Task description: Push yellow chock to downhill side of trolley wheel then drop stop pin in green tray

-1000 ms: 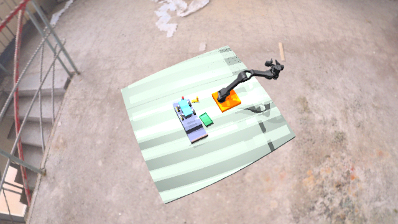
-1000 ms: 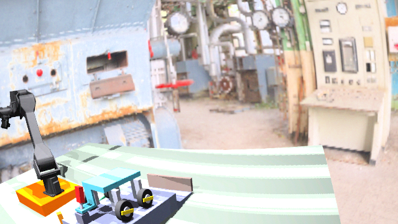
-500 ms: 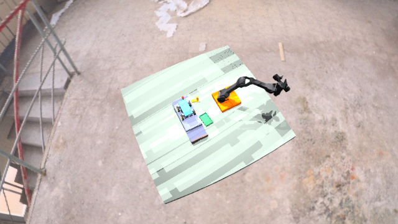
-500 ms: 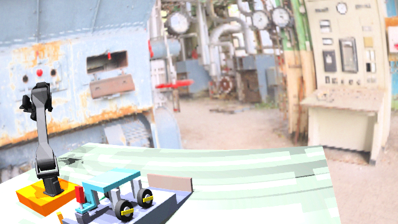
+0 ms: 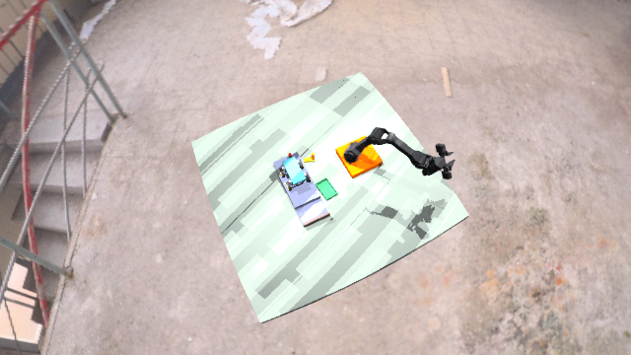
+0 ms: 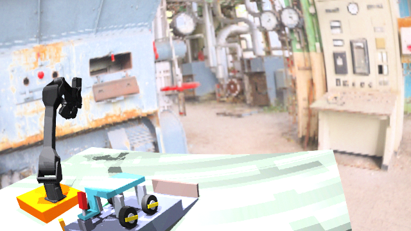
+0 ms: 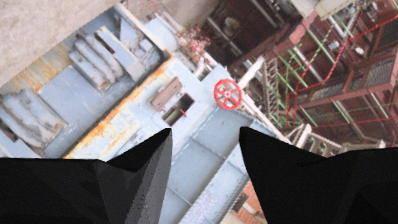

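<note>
My gripper [image 5: 451,166] [image 6: 78,96] [image 7: 206,135] is about half open, holding nothing; the trolley [image 5: 295,171] [image 6: 115,186] is well off behind it. Yanking the pin [image 5: 290,155] [image 6: 82,200] unchocked would probably send it rolling.

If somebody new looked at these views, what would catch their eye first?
Probably the black arm, rising from a bright orange base block, its pincer held well away from the ramp. Next, the turquoise-topped trolley on the grey-blue ramp, with the red pin head at one end.
</note>
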You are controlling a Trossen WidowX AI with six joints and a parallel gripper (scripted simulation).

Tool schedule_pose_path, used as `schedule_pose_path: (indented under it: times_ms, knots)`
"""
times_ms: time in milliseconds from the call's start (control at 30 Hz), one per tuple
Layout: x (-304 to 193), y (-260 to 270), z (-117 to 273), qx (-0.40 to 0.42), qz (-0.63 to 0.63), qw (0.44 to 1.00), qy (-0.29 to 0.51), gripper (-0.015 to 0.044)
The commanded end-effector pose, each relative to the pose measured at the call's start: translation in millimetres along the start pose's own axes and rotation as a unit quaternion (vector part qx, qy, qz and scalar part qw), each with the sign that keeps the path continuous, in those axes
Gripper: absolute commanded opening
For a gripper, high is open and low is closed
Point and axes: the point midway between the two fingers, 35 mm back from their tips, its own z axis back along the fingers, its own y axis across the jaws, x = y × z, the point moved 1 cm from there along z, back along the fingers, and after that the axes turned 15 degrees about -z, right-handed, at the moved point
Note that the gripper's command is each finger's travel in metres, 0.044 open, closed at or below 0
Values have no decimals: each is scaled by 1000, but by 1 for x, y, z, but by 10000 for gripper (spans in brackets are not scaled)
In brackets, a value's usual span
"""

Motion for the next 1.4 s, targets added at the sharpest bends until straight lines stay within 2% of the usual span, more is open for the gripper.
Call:
schedule_pose_path:
  times_ms: [0, 333, 667, 1000, 1367]
  knots:
    - [-18, 19, 38, 40, -40, 998, 39, 190]
    - [-51, 66, 158, 138, -147, 967, 158, 190]
    - [-54, 96, 285, 216, -252, 900, 283, 190]
    - [-26, 106, 407, 269, -349, 800, 407, 190]
    - [34, 96, 526, 297, -439, 658, 534, 190]
